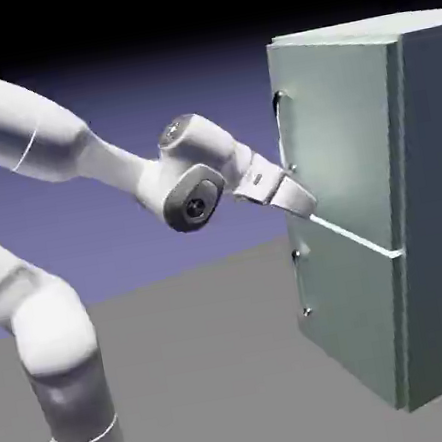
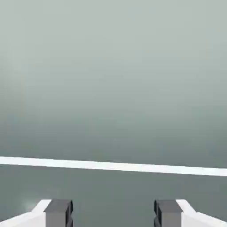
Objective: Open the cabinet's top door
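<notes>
While the exterior view hides its tips | hand view: claw (image 2: pixel 113 213) wide, empty

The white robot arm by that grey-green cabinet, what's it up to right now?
The arm has its tool in front of the cabinet, close to the pale line between the two doors. The tool is open with nothing between its fingertips. The top door is shut, and its handle is just above the tool in the exterior view, not gripped.
</notes>
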